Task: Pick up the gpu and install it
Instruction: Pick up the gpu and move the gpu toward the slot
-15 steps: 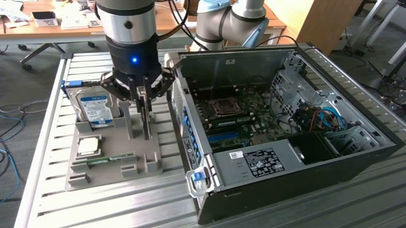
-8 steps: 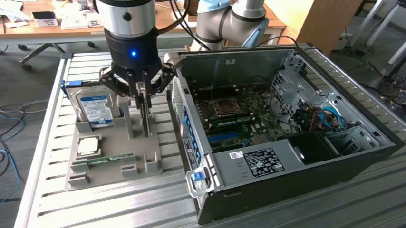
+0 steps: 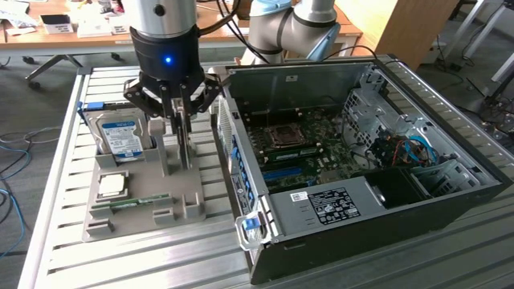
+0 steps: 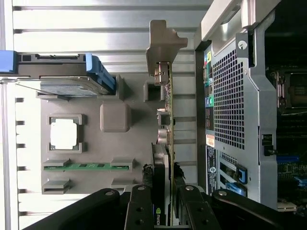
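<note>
**End effector holding the upright card beside the open case**

The black two-fingered end effector [image 4: 162, 192] is hanging straight down over the tray, its jaws standing about a third open. They are flanking the gpu [image 4: 165, 143], a thin flat card with a black fan face, a brownish-green board back and a silver metal bracket at one end. One finger is sitting against each broad face, so from here it looks like a grip on the card, not a hover.

The gpu is standing on its edge directly under the wrist, low in the grey moulded holder tray [image 3: 136, 211]. I cannot tell whether it is seated in its slot or just clear of it. Its long axis is running along the tray, roughly parallel to the perforated rear wall of the black computer case [image 3: 362, 241].

That case is lying open on its side just beside the tray, towards the exterior view's right, with its motherboard showing. On the tray's far side, the silver blue-labelled hard drive [image 3: 120, 135] and the narrow green memory stick [image 4: 86, 166] are sitting untouched in their slots. Everything is resting on the slatted aluminium desk [image 3: 161, 265].
</note>
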`<state>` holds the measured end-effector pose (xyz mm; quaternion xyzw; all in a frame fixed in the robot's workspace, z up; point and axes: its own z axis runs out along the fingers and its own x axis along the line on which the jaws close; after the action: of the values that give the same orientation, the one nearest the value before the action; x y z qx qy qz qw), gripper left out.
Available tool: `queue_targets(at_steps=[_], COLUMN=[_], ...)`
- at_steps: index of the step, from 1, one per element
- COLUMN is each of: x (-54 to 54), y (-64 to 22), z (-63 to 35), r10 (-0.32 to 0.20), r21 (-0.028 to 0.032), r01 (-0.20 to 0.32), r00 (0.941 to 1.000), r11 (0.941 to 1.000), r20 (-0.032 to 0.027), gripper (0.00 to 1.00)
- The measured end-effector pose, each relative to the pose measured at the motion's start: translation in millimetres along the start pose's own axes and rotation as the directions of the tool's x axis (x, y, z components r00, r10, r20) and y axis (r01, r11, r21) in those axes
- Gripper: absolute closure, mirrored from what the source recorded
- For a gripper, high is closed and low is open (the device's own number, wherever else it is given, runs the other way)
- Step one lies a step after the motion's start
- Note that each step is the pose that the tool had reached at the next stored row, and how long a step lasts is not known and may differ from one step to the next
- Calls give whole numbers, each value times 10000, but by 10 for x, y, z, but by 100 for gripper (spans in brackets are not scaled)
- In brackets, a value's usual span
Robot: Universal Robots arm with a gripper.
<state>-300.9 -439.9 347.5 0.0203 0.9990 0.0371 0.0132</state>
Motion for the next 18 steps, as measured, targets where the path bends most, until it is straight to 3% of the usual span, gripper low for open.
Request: queue_targets(at_steps=[18], x=[-6], y=[19], z=[-250], r10=[1], r21=[1], r01=[-1], r00=[10000], r11=[10000], r20=[-1], gripper=[73])
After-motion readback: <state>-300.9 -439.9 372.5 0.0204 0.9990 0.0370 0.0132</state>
